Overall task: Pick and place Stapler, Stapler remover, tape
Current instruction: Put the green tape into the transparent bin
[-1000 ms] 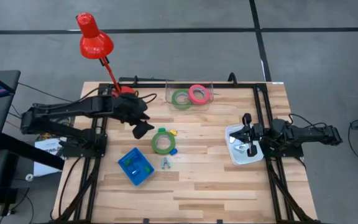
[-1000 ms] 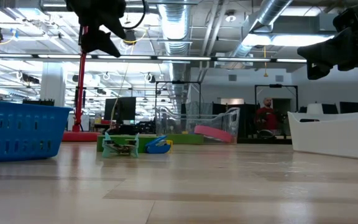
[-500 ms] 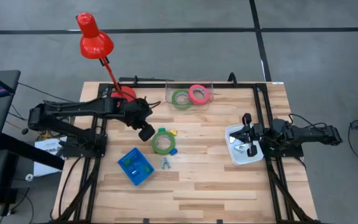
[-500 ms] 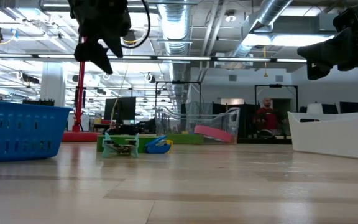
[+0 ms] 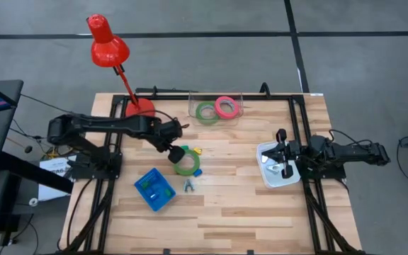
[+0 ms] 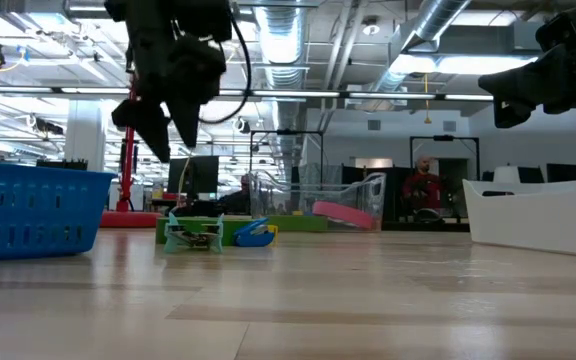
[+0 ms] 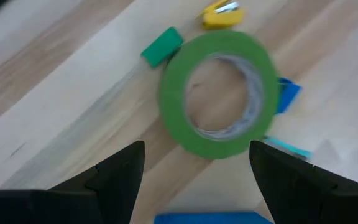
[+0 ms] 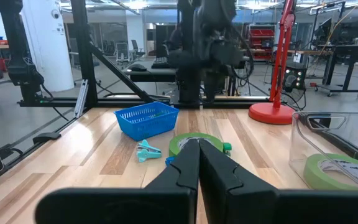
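Note:
One green tape ring (image 5: 186, 161) lies flat on the table, seen up close in the left wrist view (image 7: 219, 93). A second green ring (image 5: 206, 112) and a pink-red ring (image 5: 225, 107) sit in a clear container (image 5: 215, 94) at the far edge. My left gripper (image 5: 175, 149) hovers open just left of and above the loose ring, with its fingers (image 7: 120, 177) spread narrower than the ring. Small yellow (image 7: 221, 14), green (image 7: 161, 46) and blue (image 7: 288, 96) pieces lie around the ring. A teal stapler remover (image 5: 189, 186) lies nearer. My right gripper (image 5: 278, 151) waits shut over the white tray (image 5: 273, 177).
A blue basket (image 5: 154, 189) holding small items stands near the left arm. A red desk lamp (image 5: 108, 44) rises from its base (image 5: 139, 108) at the far left. Bare wood (image 5: 225, 212) lies across the near half of the table.
My left gripper has come down to just above the loose green tape ring. The ring and the small pieces have stayed put.

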You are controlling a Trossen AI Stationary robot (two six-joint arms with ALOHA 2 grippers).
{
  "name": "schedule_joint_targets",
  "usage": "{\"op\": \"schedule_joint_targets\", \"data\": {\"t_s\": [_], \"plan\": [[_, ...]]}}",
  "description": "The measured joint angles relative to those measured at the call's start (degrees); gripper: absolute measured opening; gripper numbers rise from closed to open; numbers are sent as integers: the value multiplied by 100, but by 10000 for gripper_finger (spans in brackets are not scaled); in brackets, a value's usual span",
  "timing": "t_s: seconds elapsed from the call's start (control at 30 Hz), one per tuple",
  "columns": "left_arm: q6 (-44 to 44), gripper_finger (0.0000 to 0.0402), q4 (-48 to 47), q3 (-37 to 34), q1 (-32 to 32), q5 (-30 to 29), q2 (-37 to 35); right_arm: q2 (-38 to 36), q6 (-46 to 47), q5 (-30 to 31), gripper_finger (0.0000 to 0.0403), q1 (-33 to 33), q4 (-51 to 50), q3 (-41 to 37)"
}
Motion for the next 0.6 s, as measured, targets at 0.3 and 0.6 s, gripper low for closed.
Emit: {"op": "schedule_joint_targets", "data": {"t_s": [0.3, 0.6], "plan": [[-52, 280, -19, -2, -4, -337, 703, 0, 0, 0, 0, 2, 0, 0], [-52, 280, 123, -8, -61, -710, 1210, 0, 1, 0, 0, 1, 0, 0]]}}
